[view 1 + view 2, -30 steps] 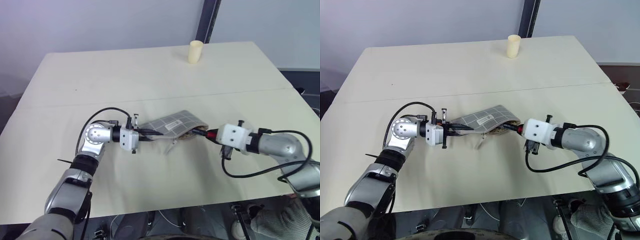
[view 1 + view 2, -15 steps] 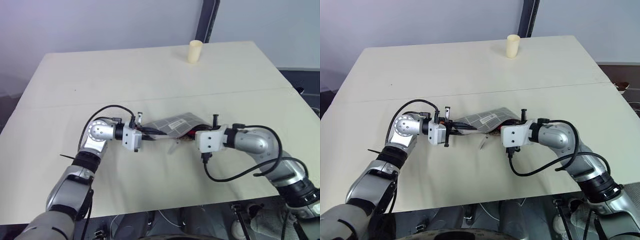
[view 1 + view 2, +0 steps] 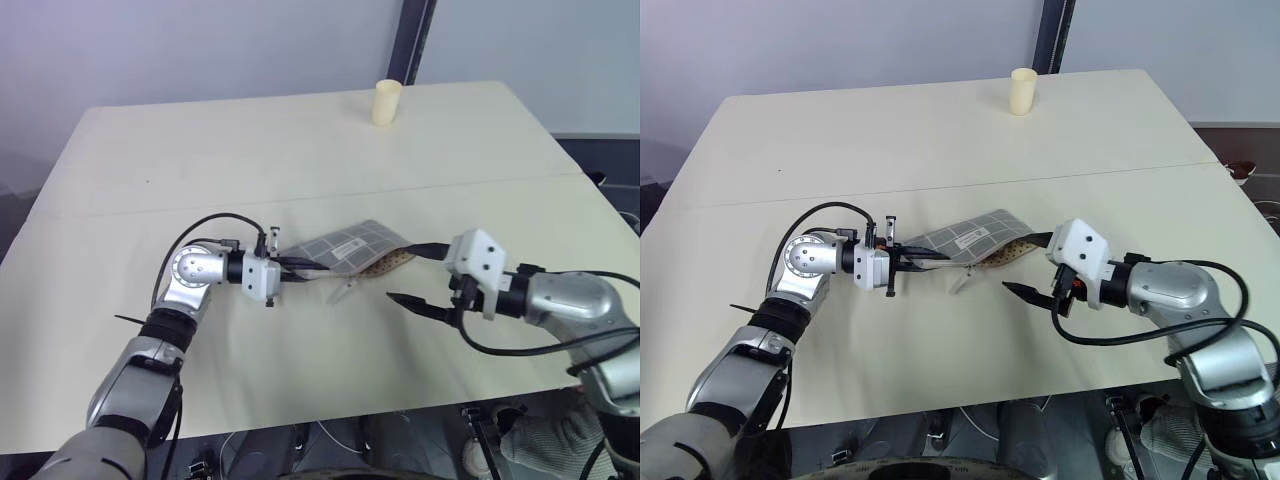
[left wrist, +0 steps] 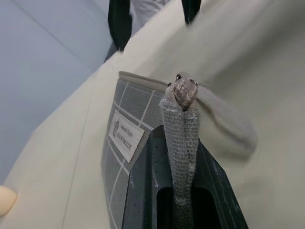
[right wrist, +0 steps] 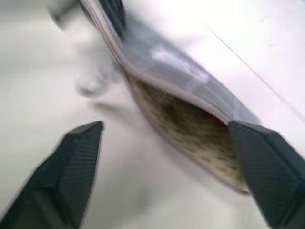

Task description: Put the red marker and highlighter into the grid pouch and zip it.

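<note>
The right gripper (image 3: 1035,268) stands wide apart and empty, its two black wedge-shaped fingers (image 5: 78,164) pointing at the open mouth of the grid pouch (image 3: 970,240), the upper one's tip right at its edge. A sliver of red, probably the red marker (image 5: 215,116), shows deep inside the mouth against a speckled tan lining; blur makes it hard to be sure. The left gripper (image 3: 285,267) is clenched on the pouch's far end from the right gripper, pinching a bunched fold of grey woven fabric by the zipper's end. The pouch is flat grey cloth with white grid lines and a small white label (image 4: 125,135), held up above the smooth cream worktop (image 3: 250,150). A pale zipper pull (image 3: 345,291) hangs beneath it. Far beyond both grippers stands a cream cylinder cup (image 3: 385,103).
</note>
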`<state>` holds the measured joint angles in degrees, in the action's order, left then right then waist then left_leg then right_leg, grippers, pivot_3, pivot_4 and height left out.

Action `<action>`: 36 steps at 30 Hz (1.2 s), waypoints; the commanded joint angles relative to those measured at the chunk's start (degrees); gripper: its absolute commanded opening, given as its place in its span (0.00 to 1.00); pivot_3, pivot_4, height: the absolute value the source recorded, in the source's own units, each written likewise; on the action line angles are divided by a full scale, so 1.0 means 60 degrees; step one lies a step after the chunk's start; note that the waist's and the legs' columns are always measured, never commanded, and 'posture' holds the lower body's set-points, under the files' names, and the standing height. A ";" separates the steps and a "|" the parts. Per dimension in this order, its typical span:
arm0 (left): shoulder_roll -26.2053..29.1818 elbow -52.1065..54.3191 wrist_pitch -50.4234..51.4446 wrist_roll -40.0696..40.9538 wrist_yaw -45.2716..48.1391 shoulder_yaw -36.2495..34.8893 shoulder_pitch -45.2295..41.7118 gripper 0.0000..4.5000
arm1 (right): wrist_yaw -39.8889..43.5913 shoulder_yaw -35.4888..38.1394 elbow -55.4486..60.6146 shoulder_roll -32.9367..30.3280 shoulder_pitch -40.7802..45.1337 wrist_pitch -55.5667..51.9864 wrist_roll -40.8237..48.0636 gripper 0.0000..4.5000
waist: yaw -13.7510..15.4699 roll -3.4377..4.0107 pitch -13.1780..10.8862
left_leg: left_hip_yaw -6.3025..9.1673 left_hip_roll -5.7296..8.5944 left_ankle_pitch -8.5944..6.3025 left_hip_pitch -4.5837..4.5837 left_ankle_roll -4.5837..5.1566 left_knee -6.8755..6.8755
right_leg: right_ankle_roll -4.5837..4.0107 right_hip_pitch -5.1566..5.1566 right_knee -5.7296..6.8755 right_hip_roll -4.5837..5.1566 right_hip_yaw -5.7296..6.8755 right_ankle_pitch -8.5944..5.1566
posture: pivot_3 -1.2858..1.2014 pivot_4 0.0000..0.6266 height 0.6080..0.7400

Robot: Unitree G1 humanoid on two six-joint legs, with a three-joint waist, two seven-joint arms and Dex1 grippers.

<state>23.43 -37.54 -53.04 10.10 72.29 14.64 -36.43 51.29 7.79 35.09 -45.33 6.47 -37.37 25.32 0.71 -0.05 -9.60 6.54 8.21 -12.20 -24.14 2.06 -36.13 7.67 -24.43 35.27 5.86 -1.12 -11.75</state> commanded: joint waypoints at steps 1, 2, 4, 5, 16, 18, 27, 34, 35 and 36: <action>-0.0070 -0.0076 -0.0044 -0.0164 -0.0290 -0.0074 -0.0192 0.00 | -0.0783 0.0394 0.0588 0.0340 -0.0174 -0.1776 0.1354 0.95 | 0.0010 -0.0001 0.0001 | 0.0000 -0.0002 0.0002 0.0000 -0.0003 -0.0004 | -0.0009 0.0002 0.0000 0.0000 0.0001 -0.0005 | 0.52 0.24 0.98; -0.0123 -0.0144 -0.0026 -0.0239 -0.0372 -0.0070 -0.0262 0.00 | -0.0967 0.0208 0.0650 0.0388 -0.0415 -0.2316 0.1561 0.95 | 0.0012 -0.0001 0.0001 | 0.0001 -0.0005 0.0002 0.0002 -0.0003 -0.0008 | -0.0028 0.0008 0.0001 0.0000 0.0003 -0.0015 | 0.52 0.24 0.98; -0.0231 -0.0305 -0.0014 -0.0451 -0.0596 -0.0071 -0.0393 0.00 | -0.1389 -0.0113 0.0563 0.0695 -0.0901 -0.3133 0.1914 0.95 | 0.0052 -0.0004 0.0002 | 0.0001 -0.0004 0.0003 0.0004 -0.0002 -0.0013 | -0.0032 0.0012 0.0001 0.0001 0.0005 -0.0017 | 0.52 0.24 0.98; -0.0294 -0.0389 -0.0038 -0.0570 -0.0722 -0.0066 -0.0461 0.00 | -0.1767 -0.0223 0.0313 0.1164 -0.1012 -0.3094 0.1900 0.95 | 0.0048 -0.0008 0.0003 | 0.0002 -0.0004 0.0003 0.0004 -0.0001 -0.0012 | -0.0032 0.0011 -0.0002 0.0002 0.0006 -0.0017 | 0.52 0.24 0.98; -0.0844 -0.0826 -0.0395 -0.1343 -0.1788 0.0055 -0.0803 0.00 | -0.4115 -0.0453 -0.1064 0.4374 0.0394 -0.3216 0.2066 0.95 | -0.0002 0.0000 0.0005 | -0.0014 -0.0003 0.0015 0.0001 0.0014 -0.0003 | 0.0001 -0.0005 -0.0001 -0.0019 -0.0006 0.0007 | 0.52 0.24 0.98; -0.0866 -0.0818 -0.0452 -0.1433 -0.1872 0.0089 -0.0780 0.00 | -0.4141 -0.0471 -0.1134 0.4617 0.0598 -0.3254 0.2255 0.90 | 0.0004 0.0000 0.0005 | -0.0013 -0.0003 0.0015 0.0001 0.0013 -0.0002 | 0.0001 -0.0006 0.0000 -0.0022 -0.0005 0.0007 | 0.52 0.24 0.98; -0.0633 -0.1003 -0.0560 -0.1474 -0.1999 0.0020 -0.0798 0.00 | -0.3762 -0.0009 -0.1751 0.3485 0.0569 -0.2916 0.1892 0.02 | 0.0002 0.0000 0.0005 | -0.0013 0.0000 0.0015 0.0001 0.0013 -0.0006 | 0.0000 -0.0014 -0.0002 -0.0023 -0.0002 0.0007 | 0.52 0.24 0.98; -0.0166 -0.0922 -0.0477 -0.0868 -0.1369 -0.0078 -0.0458 0.00 | -0.3096 0.1268 -0.3362 0.1418 0.0530 -0.1608 0.1132 0.02 | 0.0003 0.0000 0.0005 | -0.0014 0.0000 0.0016 0.0002 0.0015 -0.0003 | 0.0000 -0.0002 -0.0002 -0.0021 0.0000 0.0007 | 0.52 0.24 0.98; -0.0088 -0.0901 -0.0410 -0.0724 -0.1245 -0.0126 -0.0404 0.00 | -0.3022 0.1230 -0.3571 0.1132 0.0470 -0.1326 0.0858 0.02 | -0.0006 0.0000 0.0005 | -0.0014 -0.0001 0.0016 0.0001 0.0015 0.0000 | 0.0000 -0.0004 -0.0002 -0.0020 -0.0001 0.0007 | 0.52 0.24 0.98; -0.0016 -0.0885 -0.0350 -0.0604 -0.1148 -0.0167 -0.0358 0.00 | -0.2934 0.1141 -0.3748 0.0887 0.0378 -0.1021 0.0557 0.02 | -0.0019 0.0003 0.0006 | -0.0015 -0.0001 0.0016 0.0002 0.0016 0.0000 | 0.0001 -0.0005 -0.0001 -0.0019 -0.0002 0.0007 | 0.52 0.24 0.98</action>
<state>21.52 -43.68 -55.52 4.32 64.54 15.02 -38.96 33.09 12.30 13.31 -38.02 9.22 -46.92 31.19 0.60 -0.03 -9.57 6.44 8.20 -12.10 -24.13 2.16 -36.11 7.67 -24.48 35.27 5.76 -1.15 -11.71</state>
